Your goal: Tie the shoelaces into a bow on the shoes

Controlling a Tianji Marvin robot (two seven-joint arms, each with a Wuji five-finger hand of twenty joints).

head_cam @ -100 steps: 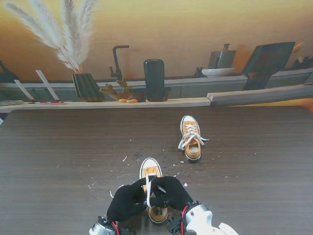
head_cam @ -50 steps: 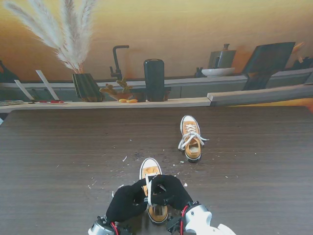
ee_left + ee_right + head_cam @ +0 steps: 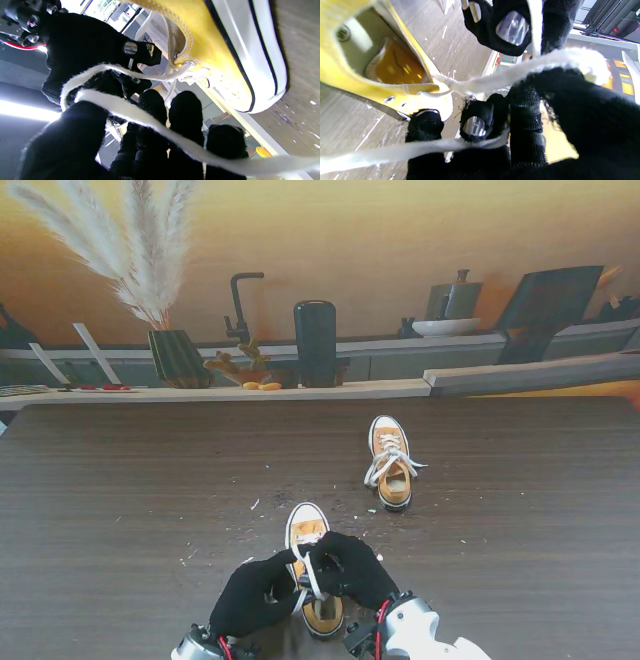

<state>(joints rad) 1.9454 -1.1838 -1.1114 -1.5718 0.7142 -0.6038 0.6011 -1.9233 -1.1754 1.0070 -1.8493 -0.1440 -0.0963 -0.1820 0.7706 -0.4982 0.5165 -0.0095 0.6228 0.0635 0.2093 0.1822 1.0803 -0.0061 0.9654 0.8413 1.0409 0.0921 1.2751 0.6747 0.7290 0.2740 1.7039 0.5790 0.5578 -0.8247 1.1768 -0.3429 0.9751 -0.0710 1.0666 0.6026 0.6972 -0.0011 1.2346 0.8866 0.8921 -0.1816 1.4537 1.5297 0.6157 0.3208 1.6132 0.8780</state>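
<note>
A yellow sneaker (image 3: 308, 532) with a white toe cap lies close to me, toe pointing away. Both black-gloved hands meet over its laces. My left hand (image 3: 258, 592) sits at the shoe's left, my right hand (image 3: 352, 570) at its right. A white lace (image 3: 312, 578) runs between them over the shoe's tongue. In the left wrist view the lace (image 3: 140, 117) lies across my fingers (image 3: 185, 112) and leads to an eyelet of the shoe (image 3: 225, 45). In the right wrist view lace strands (image 3: 510, 72) cross over my curled fingers (image 3: 475, 117). A second yellow sneaker (image 3: 391, 464) with a tied bow lies farther away.
Small white scraps (image 3: 255, 504) are scattered on the dark wooden table (image 3: 120, 510). Along the far edge runs a shelf with a vase of pampas grass (image 3: 176, 356), a black cylinder (image 3: 316, 342) and a faucet (image 3: 238, 305).
My left hand has slid slightly toward me and to the left. The lace between the hands now slants instead of standing straight up. The right hand has barely shifted.
</note>
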